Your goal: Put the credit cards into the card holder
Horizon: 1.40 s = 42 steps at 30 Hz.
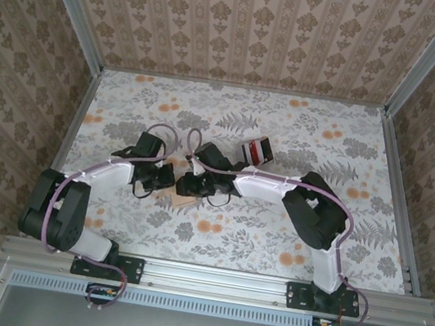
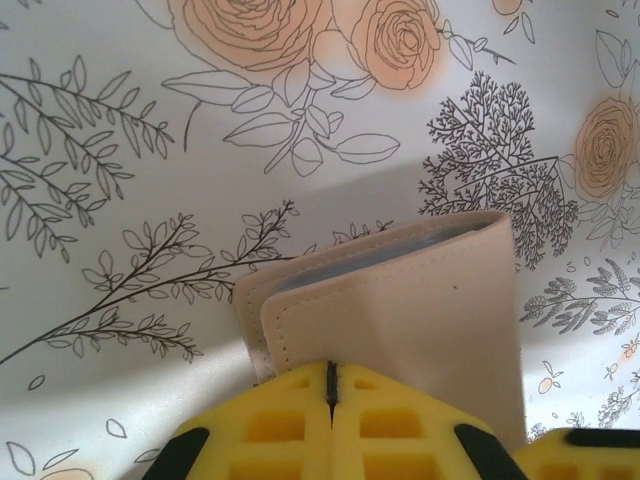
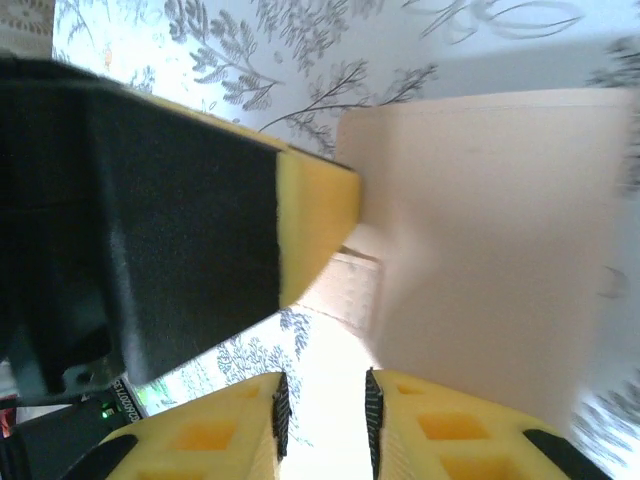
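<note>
Left gripper (image 2: 330, 380), fully closed, sits at the card holder's (image 2: 400, 310) near edge.

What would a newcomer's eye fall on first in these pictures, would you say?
Probably the tan wallet in the middle of the flowered table, with the left tool closed at its near edge and the right tool slightly open beside it. Farther back lies a red-and-white bunch of cards.

matt tan leatherette card holder (image 2: 410, 310), smooth tablecloth (image 2: 120, 60)
</note>
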Available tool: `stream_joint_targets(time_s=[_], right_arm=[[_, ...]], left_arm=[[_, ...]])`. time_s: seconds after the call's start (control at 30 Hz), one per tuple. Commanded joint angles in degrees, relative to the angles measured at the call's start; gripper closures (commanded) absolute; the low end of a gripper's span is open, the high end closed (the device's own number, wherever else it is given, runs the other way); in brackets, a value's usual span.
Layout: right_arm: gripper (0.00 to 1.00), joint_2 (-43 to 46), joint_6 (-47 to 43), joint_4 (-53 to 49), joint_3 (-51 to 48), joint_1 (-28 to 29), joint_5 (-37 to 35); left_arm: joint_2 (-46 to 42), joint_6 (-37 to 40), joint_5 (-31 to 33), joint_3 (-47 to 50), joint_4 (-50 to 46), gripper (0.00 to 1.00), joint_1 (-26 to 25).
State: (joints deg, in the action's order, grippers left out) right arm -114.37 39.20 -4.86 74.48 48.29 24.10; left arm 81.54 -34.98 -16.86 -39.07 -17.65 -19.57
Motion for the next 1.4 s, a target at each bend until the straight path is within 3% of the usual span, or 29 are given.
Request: stream_joint_targets(time_s=[0.0,0.17,0.37,0.83,0.9,1.03,1.13,1.27,1.37], right_arm=[[0.67,4.62,0.59,-0.84,-3.67,-2.65,-2.7],[0.61,3.61,1.69,-0.98,-6.72,-3.8,-2.69],[0.56,-0.03,7.41,6.67,-8.98,-2.82,3.28],[0.55,-8.96,18.83,22.28,-3.58,-0.02,8.74],[0.59,-9.6,20.32,24.77,-3.98,-0.04,8.77],[0.79,-8.68,19.49,24.13,-4.82,-0.43,7.8],[0.89,-5.9,17.23,21.74,-6.53,-1.35,6.5],[0.92,0.24,9.24,11.33,-8.04,-2.81,1.48],[0.92,5.68,0.31,-1.54,-7.47,-3.28,-6.52]], left_arm=[[0.42,-0.67,1.96,3.97,-4.28,1.0,-0.73],[0.03,-1.14,1.83,4.7,-3.64,1.0,-0.73],[-0.57,-1.8,1.96,6.43,-3.01,1.0,-0.73],[-2.16,-2.28,2.45,8.09,-2.77,1.0,-0.72],[-2.26,-2.13,2.51,7.92,-3.0,1.0,-0.66],[-3.28,-1.84,2.92,7.17,-4.26,1.0,-0.64],[-4.69,-1.52,3.95,6.57,-4.58,1.0,-0.57],[-5.16,-0.45,4.2,3.99,-5.34,0.89,-0.39],[-5.29,0.33,4.63,2.2,-6.19,0.87,-0.38]])
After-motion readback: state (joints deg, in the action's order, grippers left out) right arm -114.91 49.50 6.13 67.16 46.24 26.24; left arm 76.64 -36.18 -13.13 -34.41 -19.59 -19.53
